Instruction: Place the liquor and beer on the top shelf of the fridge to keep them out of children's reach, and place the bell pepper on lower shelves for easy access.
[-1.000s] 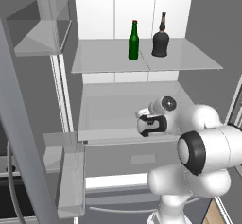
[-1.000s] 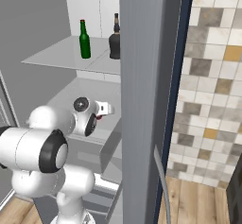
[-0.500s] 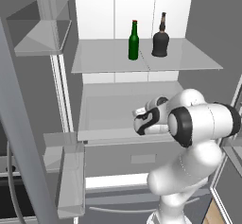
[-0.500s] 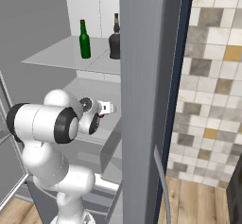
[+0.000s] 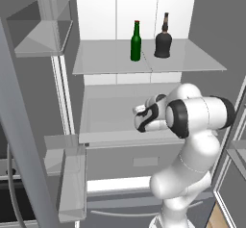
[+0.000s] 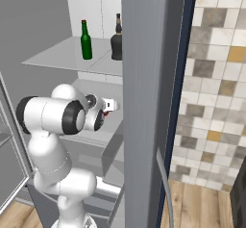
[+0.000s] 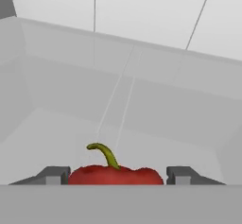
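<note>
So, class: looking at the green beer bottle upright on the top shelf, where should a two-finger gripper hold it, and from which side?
Grip the beer around its wider lower body, coming level from the open front of the top shelf. It stands upright and the liquor sits apart to one side.

I note: beer (image 5: pixel 136 42) glossy green glass; liquor (image 5: pixel 163 40) glossy black; top shelf (image 5: pixel 105 61) translucent grey glass, smooth; bell pepper (image 7: pixel 116 175) smooth red skin; fridge (image 5: pixel 96 8) back wall matt white.

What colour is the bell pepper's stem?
Yellowish green, on the red bell pepper; clearest in the hand view.
</note>
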Tool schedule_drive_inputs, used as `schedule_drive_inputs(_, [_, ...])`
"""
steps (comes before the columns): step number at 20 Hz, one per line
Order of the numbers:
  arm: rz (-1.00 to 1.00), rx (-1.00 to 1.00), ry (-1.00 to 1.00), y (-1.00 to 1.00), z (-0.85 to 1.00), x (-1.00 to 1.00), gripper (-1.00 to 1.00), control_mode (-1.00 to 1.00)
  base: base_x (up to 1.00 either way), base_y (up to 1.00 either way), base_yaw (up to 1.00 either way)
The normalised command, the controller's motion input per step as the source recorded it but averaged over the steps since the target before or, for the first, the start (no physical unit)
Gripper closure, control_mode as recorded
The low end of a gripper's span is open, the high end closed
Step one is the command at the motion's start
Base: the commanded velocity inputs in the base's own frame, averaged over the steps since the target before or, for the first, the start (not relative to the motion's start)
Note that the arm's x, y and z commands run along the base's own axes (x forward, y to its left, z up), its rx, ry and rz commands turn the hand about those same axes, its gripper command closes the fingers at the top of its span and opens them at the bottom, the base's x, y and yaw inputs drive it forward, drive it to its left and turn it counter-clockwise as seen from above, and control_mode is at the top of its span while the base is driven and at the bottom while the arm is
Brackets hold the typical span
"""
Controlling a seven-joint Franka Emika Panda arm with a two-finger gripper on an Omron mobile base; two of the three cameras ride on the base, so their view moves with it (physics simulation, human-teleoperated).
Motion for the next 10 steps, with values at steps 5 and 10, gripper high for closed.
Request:
schedule_drive_inputs(5, [0.00, 0.00, 0.00, 0.00, 0.03, 0.02, -1.00, -1.00, 0.00, 0.00, 0.00])
schedule_drive_inputs(10, [0.00, 0.00, 0.00, 0.00, 0.15, -0.04, -1.00, -1.00, 0.00, 0.00, 0.00])
